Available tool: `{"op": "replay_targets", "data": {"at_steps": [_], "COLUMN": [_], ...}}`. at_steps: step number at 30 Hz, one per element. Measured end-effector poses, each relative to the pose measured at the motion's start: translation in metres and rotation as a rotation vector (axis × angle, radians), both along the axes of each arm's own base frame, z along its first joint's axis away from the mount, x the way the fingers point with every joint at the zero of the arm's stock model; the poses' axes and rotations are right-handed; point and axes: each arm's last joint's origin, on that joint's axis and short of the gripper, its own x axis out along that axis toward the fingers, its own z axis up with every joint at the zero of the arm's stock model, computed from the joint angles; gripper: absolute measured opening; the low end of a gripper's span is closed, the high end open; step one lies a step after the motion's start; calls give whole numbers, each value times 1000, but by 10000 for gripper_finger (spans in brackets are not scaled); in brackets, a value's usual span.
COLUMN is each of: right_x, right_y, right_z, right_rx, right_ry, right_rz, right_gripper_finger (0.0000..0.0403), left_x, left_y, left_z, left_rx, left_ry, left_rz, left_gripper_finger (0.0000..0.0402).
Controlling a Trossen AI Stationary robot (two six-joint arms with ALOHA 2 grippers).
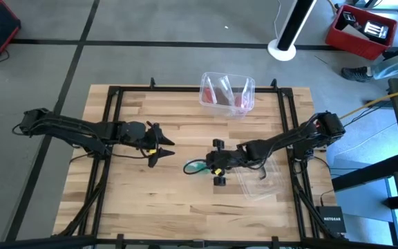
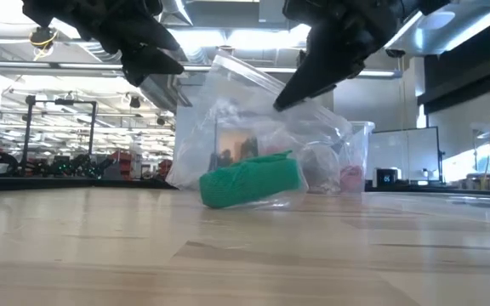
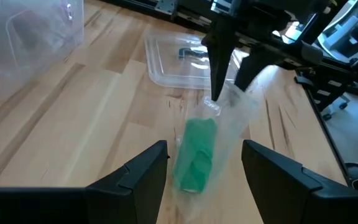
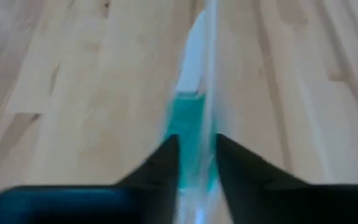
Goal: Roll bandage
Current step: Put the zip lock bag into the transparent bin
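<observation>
The right gripper, jaws still part open, closes around the upper edge of a clear plastic bag above the wooden worktop. The rolled green bandage lies inside the bag, on the worktop. The left gripper hovers nearby, jaws apart.
</observation>
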Motion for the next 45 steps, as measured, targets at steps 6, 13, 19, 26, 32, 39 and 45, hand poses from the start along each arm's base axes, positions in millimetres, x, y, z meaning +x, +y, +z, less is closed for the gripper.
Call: {"op": "replay_targets", "data": {"at_steps": [6, 13, 19, 26, 32, 39, 45], "right_x": [-1, -15, -51, -89, -105, -97, -87], "right_y": [-4, -12, -48, -126, -187, -221, -226], "right_z": [2, 72, 151, 193, 183, 151, 136], "right_rx": [-119, -222, -378, -403, -159, 2, 34], "right_ry": [-11, -98, -189, -227, -184, -106, -64], "right_rz": [-66, -199, -469, -806, -991, -1132, -1191], "right_gripper_finger": [15, 8, 4, 5, 7, 4, 4], "left_x": [0, 0, 0, 0, 0, 0, 2], "left_y": [0, 1, 1, 2, 3, 3, 3], "left_z": [0, 0, 0, 0, 0, 1, 6], "left_rx": [-4, -23, -9, -21, 0, -28, -45], "left_ry": [-3, 5, 3, 1, -6, -16, -66], "left_rz": [5, 59, 60, 89, 124, 136, 138], "left_gripper_finger": [198, 198, 198, 198, 198, 198, 198]}}
